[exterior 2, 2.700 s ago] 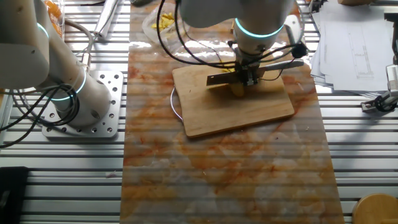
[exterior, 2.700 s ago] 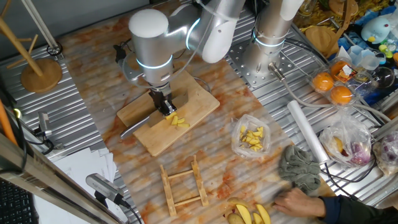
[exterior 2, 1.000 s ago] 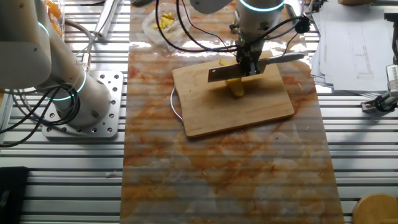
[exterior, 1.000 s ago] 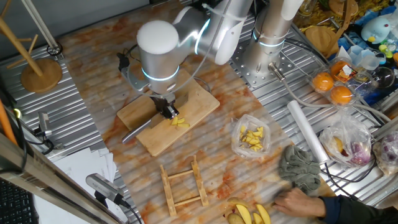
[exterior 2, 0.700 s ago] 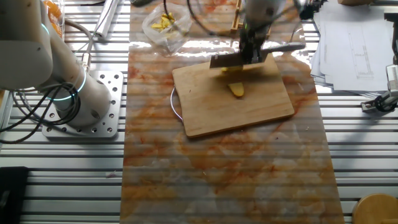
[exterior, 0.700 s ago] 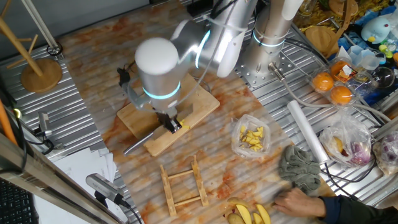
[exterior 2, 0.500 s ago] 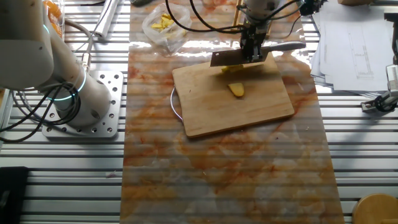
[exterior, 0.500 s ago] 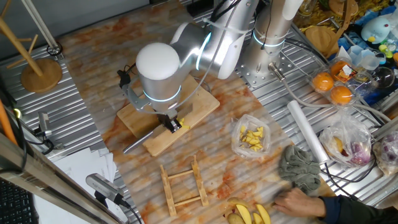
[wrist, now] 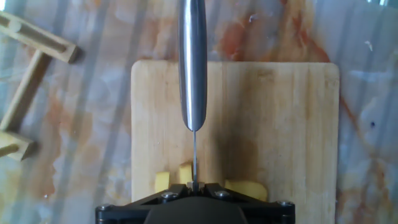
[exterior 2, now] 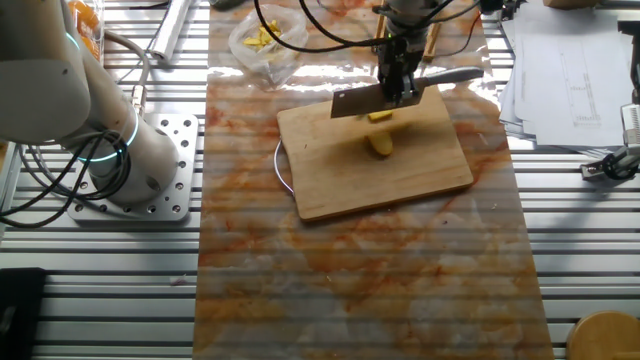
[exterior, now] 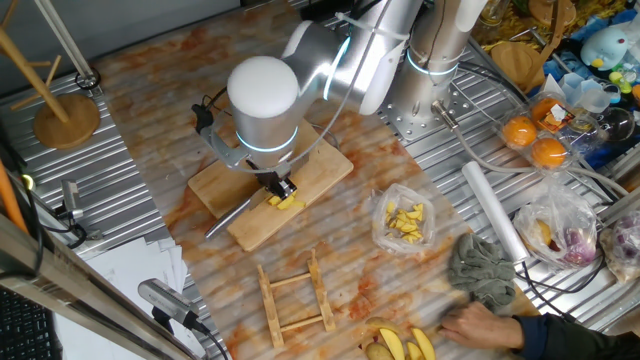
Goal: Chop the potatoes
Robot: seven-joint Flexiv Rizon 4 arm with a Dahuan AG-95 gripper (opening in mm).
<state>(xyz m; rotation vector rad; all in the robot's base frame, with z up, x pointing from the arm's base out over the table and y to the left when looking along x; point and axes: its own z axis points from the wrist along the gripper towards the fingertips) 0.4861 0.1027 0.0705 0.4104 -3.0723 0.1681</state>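
The potato lies cut into a few short yellow pieces (exterior: 286,201) on the wooden cutting board (exterior: 320,165). In the other fixed view one chunk (exterior 2: 380,144) lies mid-board and a smaller piece (exterior 2: 378,117) sits under the blade. My gripper (exterior: 281,187) is shut on a knife (exterior 2: 355,100), held edge-down just above the pieces; its steel handle (exterior 2: 452,76) sticks out sideways. In the hand view the gripper (wrist: 194,185) clamps the thin blade, the knife handle (wrist: 193,62) points away, and potato pieces (wrist: 163,181) lie either side on the cutting board (wrist: 286,124).
A clear bag of yellow chunks (exterior: 405,222), a white roll (exterior: 492,210), a grey cloth (exterior: 483,270) and a person's hand (exterior: 480,325) lie to the right, and a wooden rack in front of the board. A second arm's base (exterior 2: 120,150) stands beside the mat.
The knife has lifted off the potato and shifted toward the board's edge near the rack. One chunk stays mid-board, apart from the blade.
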